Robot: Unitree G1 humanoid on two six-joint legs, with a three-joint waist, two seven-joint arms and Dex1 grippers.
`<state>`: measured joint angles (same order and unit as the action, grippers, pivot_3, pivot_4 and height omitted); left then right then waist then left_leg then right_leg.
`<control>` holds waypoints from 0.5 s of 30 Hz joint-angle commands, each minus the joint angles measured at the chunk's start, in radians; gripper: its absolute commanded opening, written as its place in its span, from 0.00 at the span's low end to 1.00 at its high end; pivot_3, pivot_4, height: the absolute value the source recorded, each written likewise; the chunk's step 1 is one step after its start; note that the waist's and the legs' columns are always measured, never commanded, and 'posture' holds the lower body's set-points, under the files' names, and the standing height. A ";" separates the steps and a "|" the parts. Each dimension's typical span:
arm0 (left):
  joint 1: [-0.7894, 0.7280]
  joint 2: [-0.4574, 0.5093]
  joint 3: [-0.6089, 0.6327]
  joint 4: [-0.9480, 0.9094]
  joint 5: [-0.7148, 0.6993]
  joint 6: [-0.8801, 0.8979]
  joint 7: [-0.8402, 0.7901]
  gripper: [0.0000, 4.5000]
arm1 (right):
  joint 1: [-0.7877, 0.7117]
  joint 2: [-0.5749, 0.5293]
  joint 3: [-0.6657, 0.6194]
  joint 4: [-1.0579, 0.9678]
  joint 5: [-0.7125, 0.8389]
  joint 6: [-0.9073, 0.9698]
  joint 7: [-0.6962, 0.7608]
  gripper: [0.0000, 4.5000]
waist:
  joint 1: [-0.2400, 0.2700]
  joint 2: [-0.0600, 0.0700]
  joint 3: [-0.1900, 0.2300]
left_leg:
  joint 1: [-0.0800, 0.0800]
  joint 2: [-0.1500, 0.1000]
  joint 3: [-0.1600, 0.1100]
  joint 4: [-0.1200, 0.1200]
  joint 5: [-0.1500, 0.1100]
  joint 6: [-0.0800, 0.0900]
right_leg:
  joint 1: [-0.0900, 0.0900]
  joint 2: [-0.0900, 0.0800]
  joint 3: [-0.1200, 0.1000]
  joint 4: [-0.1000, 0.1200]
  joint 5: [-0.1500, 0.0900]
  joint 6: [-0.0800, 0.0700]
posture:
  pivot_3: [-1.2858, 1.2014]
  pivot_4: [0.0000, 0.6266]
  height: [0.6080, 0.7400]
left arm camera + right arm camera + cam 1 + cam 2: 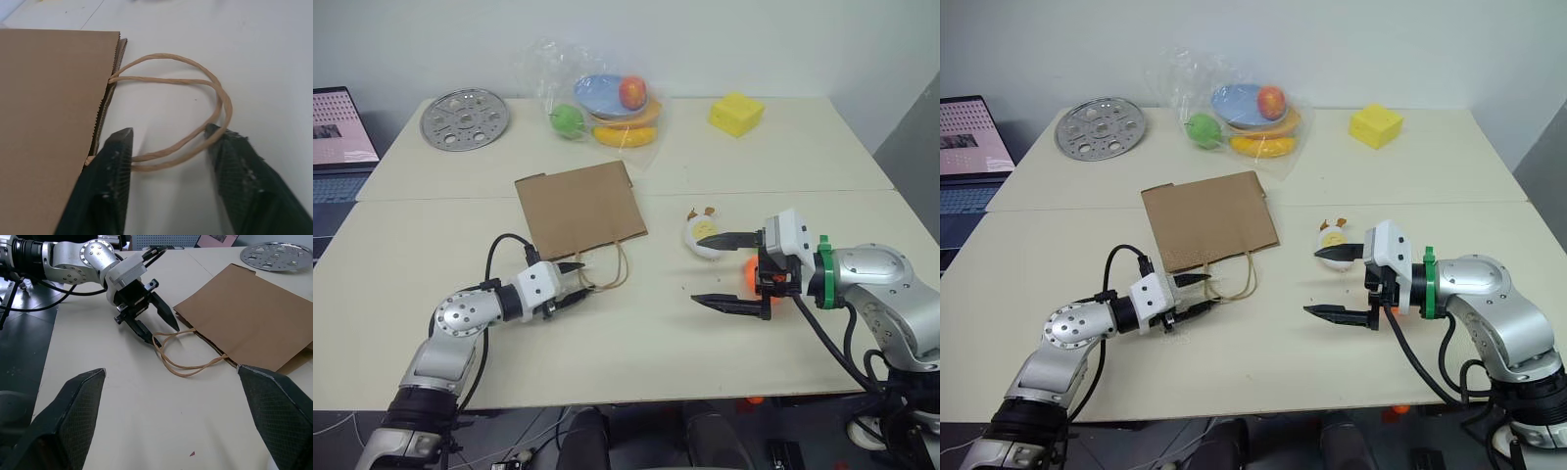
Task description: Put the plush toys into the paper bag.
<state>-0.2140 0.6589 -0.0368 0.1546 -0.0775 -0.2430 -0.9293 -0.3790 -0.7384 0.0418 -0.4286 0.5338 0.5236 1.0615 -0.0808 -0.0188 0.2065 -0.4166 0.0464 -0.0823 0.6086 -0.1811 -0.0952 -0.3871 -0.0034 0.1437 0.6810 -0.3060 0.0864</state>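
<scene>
Paper bag: one plain brown kraft paper bag (pixel 579 208) lies flat at mid-table, its two thin twisted paper loop handles (pixel 195 115) trailing toward the near edge.
Plush toys: two. A white egg-shaped plush with a yellow centre (pixel 702 235) sits right of the bag; an orange plush (pixel 754 275), mostly hidden behind the right gripper, shows as a small patch.
Left gripper: one black two-fingered left gripper (pixel 574 282) at the handles, fingers part-way apart with both loops lying between them; one loop touches a finger, but whether they are pinched cannot be told.
Right gripper: one black two-fingered right gripper (pixel 723 270), fingers spread wide and holding nothing, one tip just beside the egg plush.
Far side: one round perforated metal disc (pixel 465 118) at far left; one clear plastic bag of toy fruit (pixel 603 100) in the middle; one yellow wedge-like block (pixel 736 113) to the right.
Cut off: one open laptop (pixel 339 137) at the left edge.
Table: one pale cream tabletop (pixel 636 343).
</scene>
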 commanded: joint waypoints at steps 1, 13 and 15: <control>-0.011 0.013 0.013 -0.024 -0.046 0.009 -0.031 0.22 | -0.002 0.002 -0.009 -0.025 0.013 -0.014 -0.002 1.00 | 0.000 0.000 0.000 | 0.000 0.000 0.000 0.000 0.000 0.000 | 0.000 0.000 0.000 0.000 0.000 0.000 | 0.52 0.24 1.00; -0.002 0.044 0.046 -0.183 -0.267 0.347 -0.141 0.00 | -0.002 0.009 -0.005 -0.026 0.012 -0.008 -0.008 1.00 | -0.001 0.000 0.000 | 0.000 0.000 0.000 0.000 0.000 0.000 | 0.000 0.000 0.000 0.000 0.000 0.000 | 0.52 0.24 1.00; -0.009 0.051 0.060 -0.216 -0.314 0.422 -0.147 0.00 | -0.002 0.009 -0.005 -0.027 0.013 -0.007 -0.009 1.00 | -0.001 0.000 0.000 | 0.000 0.000 0.000 0.000 0.000 0.000 | 0.000 0.000 0.000 0.000 0.000 0.000 | 0.52 0.24 1.00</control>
<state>-0.2096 0.6882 -0.0171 -0.0112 -0.3381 0.1300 -1.0652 -0.3732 -0.7324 0.0447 -0.4286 0.5334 0.5236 1.0579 -0.0817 -0.0188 0.2066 -0.4167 0.0465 -0.0826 0.6086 -0.1811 -0.0952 -0.3871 -0.0032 0.1436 0.6810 -0.3063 0.0868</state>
